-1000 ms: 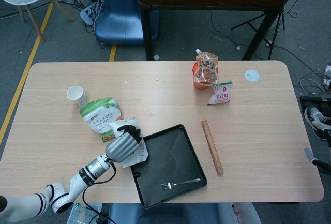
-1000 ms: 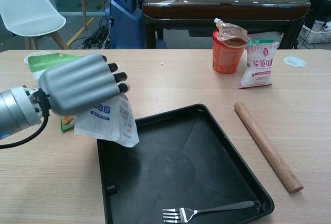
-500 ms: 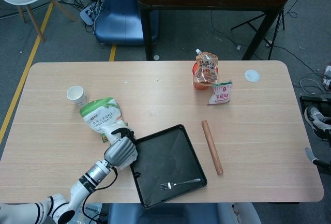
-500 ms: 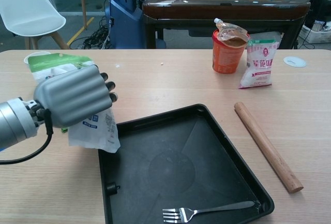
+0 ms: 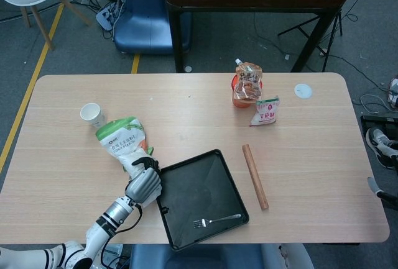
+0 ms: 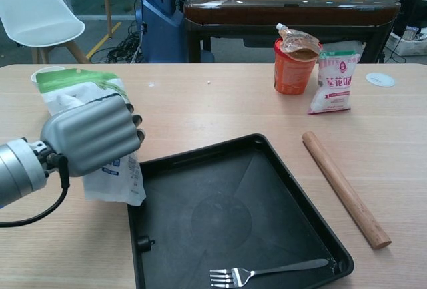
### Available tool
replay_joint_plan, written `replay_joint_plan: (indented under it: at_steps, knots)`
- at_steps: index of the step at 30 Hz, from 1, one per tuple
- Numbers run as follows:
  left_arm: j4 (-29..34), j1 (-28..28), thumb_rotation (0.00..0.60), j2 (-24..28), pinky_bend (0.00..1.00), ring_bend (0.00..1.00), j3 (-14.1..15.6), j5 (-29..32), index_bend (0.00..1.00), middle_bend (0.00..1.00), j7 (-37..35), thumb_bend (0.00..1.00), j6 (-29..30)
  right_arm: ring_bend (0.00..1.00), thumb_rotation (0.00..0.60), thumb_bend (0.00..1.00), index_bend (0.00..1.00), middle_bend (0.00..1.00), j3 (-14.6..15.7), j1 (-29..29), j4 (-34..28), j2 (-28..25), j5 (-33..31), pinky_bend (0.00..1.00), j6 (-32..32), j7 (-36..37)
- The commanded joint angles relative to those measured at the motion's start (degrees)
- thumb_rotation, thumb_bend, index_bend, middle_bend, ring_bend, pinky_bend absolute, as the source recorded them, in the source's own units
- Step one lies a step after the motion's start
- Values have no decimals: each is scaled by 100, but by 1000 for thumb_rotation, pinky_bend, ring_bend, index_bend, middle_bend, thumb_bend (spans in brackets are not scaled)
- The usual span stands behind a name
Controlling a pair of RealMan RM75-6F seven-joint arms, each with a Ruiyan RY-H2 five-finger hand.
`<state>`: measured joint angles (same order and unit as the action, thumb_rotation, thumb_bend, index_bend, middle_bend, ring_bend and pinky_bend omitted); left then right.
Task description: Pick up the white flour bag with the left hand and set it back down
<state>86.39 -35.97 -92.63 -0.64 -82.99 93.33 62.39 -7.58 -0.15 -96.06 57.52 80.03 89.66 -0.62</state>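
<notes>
One paper cup (image 5: 92,114) stands at the left of the table (image 5: 186,95), with its rim visible at the far left edge of the chest view. Just right of it lies one green-and-white pouch (image 5: 120,137), flat on the tabletop.

One robot hand is in view: the left hand (image 5: 143,185) at lower left of the head view, large at left centre in the chest view (image 6: 93,135). Its fingers are curled around the white flour bag (image 6: 117,179) and hold it. The bag hangs below the hand in the chest view, with its lower edge near the left rim of the tray; whether the bag touches the table cannot be determined. In the head view the bag is mostly hidden by the hand. The bag sits between the green-and-white pouch and the tray.

One black tray (image 5: 186,219) lies at lower centre, rotated relative to the table edge. It contains one metal fork (image 6: 267,274) near its front rim.

One wooden rolling pin (image 5: 255,176) lies on the table right of the tray, apart from it.

At upper centre-right stand one orange cup (image 6: 290,69) with one brown spouted pouch (image 6: 298,41) resting on top, and one white-and-red packet (image 6: 331,79) leaning just right of the cup. One small white disc (image 5: 303,91) lies further right.
</notes>
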Motion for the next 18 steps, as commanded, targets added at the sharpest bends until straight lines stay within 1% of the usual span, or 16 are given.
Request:
replay_joint_plan:
  at_steps: [1,8,11,15,18]
  knots:
    - [39,22,600,-28,613,525,-16,127,490,640,-10,228,7,188,600,249,240,312,6,-4,-3,1,12,162,4,-3]
    - [344,-4,600,100,613,525,-212,203,490,640,-163,228,237,188,600,249,240,312,9,-45,-18,-14,0,163,49,6]
    - [462,-12,600,135,613,525,-245,292,490,640,-261,228,247,188,600,249,240,312,14,-54,-21,-7,-1,163,52,4]
    - [458,-55,600,134,613,527,-279,233,492,643,-653,229,273,188,600,250,240,313,12,-61,-16,-4,-1,163,59,11]
    - [500,-82,600,135,613,531,-355,287,495,645,-1301,228,213,188,600,249,241,312,13,-70,-23,-13,0,163,67,12]
